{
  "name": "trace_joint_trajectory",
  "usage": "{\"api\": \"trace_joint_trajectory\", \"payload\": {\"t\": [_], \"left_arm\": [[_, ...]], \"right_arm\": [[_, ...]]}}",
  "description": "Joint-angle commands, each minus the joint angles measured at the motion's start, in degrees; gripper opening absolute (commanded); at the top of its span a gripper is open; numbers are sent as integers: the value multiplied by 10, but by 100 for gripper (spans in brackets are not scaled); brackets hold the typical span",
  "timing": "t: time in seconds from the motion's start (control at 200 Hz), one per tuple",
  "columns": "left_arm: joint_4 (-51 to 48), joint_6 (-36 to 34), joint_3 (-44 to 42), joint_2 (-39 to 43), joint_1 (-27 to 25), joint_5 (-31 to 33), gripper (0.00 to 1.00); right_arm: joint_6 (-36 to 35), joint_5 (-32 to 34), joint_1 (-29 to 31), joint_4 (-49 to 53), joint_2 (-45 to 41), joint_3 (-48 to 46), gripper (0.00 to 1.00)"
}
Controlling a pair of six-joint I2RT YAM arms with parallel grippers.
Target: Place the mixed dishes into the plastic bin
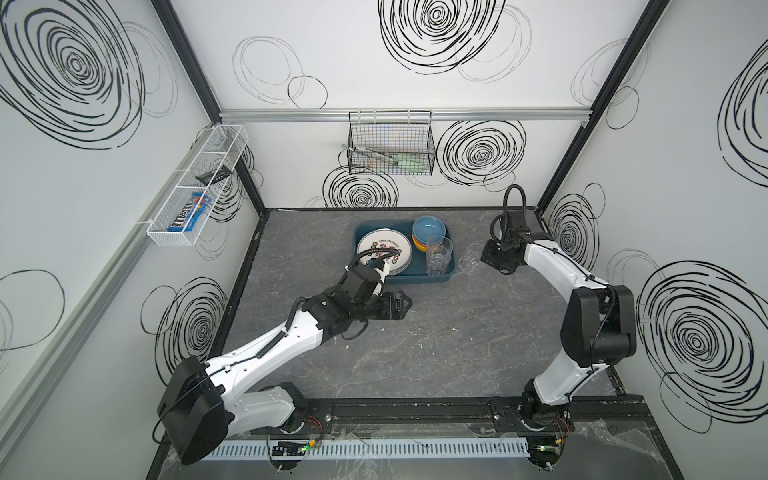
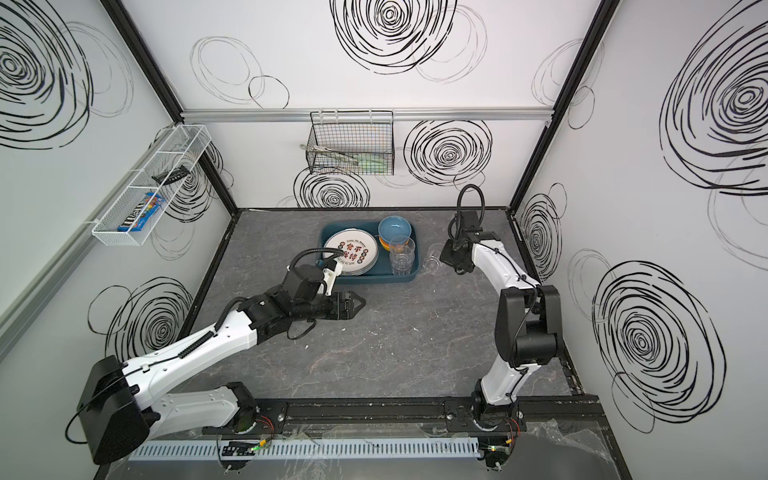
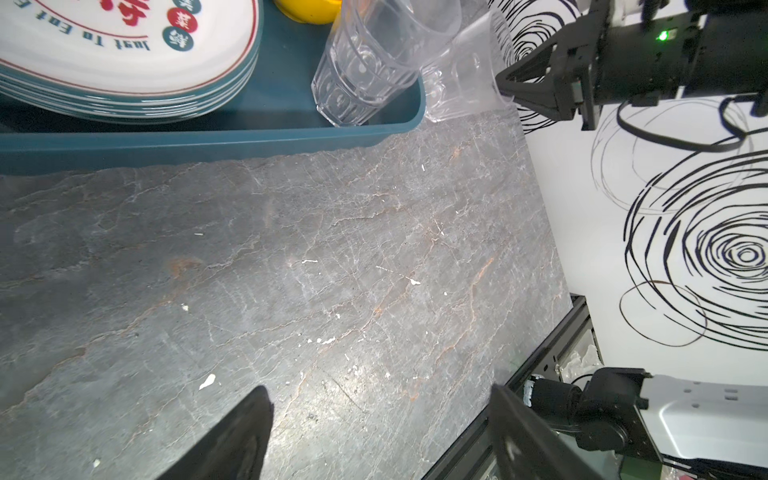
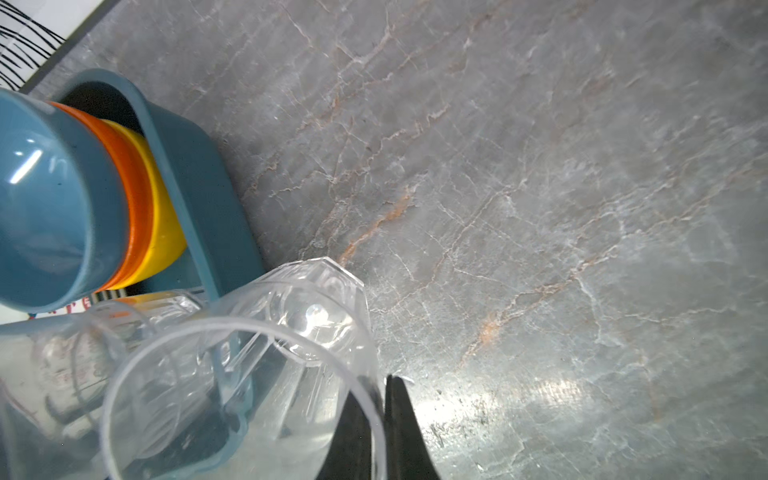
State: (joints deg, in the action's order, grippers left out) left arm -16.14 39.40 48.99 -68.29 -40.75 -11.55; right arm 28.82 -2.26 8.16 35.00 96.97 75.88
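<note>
Nearest, the left end effector (image 1: 405, 306) is hovering wide open and empty over the middle of the counter (image 1: 436, 353), just in front of the plastic bin (image 1: 419, 279). The bin is sitting near the counter's far edge, about midway along it. It is holding a stack of plates (image 1: 384, 249), 2 nested upright tumblers (image 1: 438, 257) in its near right corner and nested bowls (image 1: 429, 230), blue over orange and yellow, in its far right corner. The right end effector (image 4: 382, 399) is pinching the rim of a tilted tumbler (image 4: 316, 320), just outside the bin's right wall.
</note>
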Motion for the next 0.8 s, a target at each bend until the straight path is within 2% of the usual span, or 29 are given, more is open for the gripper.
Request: {"api": "trace_joint_trajectory", "payload": {"t": [0.0, 0.795], "left_arm": [[14, -1, -8, 19, 11, -5, 85], [0, -12, -20, 61, 68, -20, 85]], "right_arm": [[-9, 23, 13, 32, -27, 36, 4], [-46, 61, 64, 111, -20, 186, 2]]}}
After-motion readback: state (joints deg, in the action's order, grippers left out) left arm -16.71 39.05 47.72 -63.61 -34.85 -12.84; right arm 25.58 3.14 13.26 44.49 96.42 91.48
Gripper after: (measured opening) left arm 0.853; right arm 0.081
